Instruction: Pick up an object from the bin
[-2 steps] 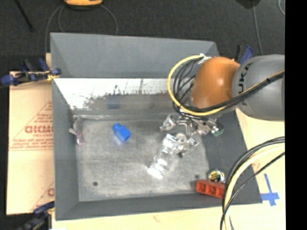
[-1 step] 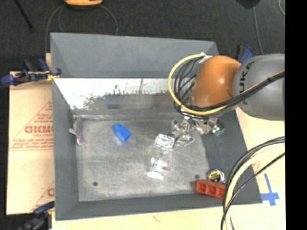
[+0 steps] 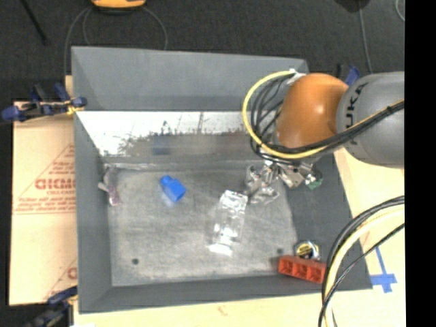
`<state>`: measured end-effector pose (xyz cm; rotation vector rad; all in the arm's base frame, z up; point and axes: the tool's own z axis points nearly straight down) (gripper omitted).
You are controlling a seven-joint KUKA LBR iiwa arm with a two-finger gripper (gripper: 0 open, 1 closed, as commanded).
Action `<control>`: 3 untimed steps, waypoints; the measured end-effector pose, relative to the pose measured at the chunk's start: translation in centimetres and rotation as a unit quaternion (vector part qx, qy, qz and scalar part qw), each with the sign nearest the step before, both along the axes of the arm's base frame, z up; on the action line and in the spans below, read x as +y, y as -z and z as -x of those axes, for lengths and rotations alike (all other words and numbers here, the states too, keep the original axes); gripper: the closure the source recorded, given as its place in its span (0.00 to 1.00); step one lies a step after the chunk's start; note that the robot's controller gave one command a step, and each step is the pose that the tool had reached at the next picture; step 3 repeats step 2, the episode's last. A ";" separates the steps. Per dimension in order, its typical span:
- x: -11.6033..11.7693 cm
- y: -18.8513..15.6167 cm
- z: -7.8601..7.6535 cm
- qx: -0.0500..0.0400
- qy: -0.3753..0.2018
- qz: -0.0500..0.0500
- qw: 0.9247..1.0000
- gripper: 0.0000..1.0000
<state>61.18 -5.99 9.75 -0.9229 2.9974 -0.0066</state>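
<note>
one blue block (image 3: 172,189), one red brick (image 3: 300,269), one clear plastic packet (image 3: 228,223)

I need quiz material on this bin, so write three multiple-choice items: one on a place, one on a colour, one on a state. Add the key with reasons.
1. Where in the bin does the red brick lie?
A. by the lower right corner
B. by the upper left corner
C. in the middle

2. What colour is the small block left of the clear plastic piece?
A. green
B. blue
C. yellow

3. How is the clear plastic piece?
A. lifted out of the bin
B. stacked on the red brick
C. lying on the bin's floor

Key: 1 A, the brick sits by that corner. 2 B, the block is plainly blue. 3 C, it lies on the floor, down-left of the gripper.
</note>
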 end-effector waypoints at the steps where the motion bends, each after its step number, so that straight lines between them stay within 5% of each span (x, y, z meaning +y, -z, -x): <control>1: -0.2 -3.3 -0.2 0.000 0.004 0.000 1.000 1.00; 2: -0.4 -8.4 -0.4 -0.002 0.008 0.000 1.000 1.00; 3: -0.4 -8.4 -0.4 -0.002 0.008 0.000 1.000 1.00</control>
